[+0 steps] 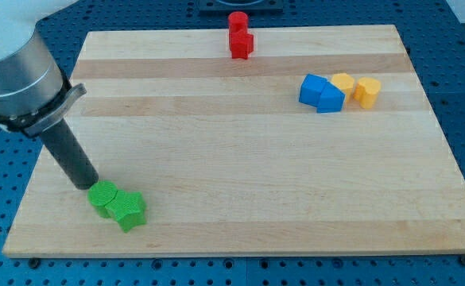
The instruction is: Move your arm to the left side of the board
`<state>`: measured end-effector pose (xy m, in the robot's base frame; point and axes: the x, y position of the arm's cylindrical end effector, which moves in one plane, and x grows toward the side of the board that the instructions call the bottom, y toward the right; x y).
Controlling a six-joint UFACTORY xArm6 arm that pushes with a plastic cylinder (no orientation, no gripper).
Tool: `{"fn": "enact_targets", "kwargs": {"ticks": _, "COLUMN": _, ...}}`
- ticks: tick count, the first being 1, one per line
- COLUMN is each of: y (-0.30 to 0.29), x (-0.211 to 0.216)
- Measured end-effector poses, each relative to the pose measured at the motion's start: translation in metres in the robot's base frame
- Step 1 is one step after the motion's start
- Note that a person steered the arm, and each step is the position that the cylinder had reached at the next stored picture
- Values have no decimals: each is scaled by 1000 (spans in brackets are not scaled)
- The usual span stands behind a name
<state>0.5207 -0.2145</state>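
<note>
Here, I am a single arm ending in a straight dark rod; I carry no jaws at all, so there is nothing to open, close or hold.

My tip rests on the wooden board, which lies on a blue perforated desk. With the board's centre as the middle of a clock face, my tip sits at about 8 o'clock, near the view's left edge and low in the view. The left side of the board, where the task sends me, is the ground I stand on, so I judge the move close to finished.

Touching or just beside my tip, on its 4 o'clock side, are two green blocks: a rounded green block and a green star-shaped block, pressed against each other.

Well apart from me, a red block stands at 12 o'clock by the board's top edge; it looks like two stacked or joined pieces, though I cannot tell which. At about 2 o'clock a blue block, a yellow block and a second yellow block cluster together.

To do this step well, I would slide only towards 9 or 10 o'clock, away from the green pair, keeping within the board's left edge, so nothing gets shoved.
</note>
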Motion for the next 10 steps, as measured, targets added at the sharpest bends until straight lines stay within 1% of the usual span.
{"fn": "enact_targets", "kwargs": {"ticks": 2, "y": 39, "x": -54}}
{"fn": "enact_targets", "kwargs": {"ticks": 3, "y": 39, "x": -54}}
{"fn": "enact_targets", "kwargs": {"ticks": 4, "y": 67, "x": -63}}
{"fn": "enact_targets", "kwargs": {"ticks": 5, "y": 152, "x": -123}}
{"fn": "enact_targets", "kwargs": {"ticks": 6, "y": 182, "x": -102}}
{"fn": "enact_targets", "kwargs": {"ticks": 7, "y": 195, "x": -84}}
{"fn": "enact_targets", "kwargs": {"ticks": 9, "y": 250, "x": -229}}
{"fn": "enact_targets", "kwargs": {"ticks": 10, "y": 153, "x": -183}}
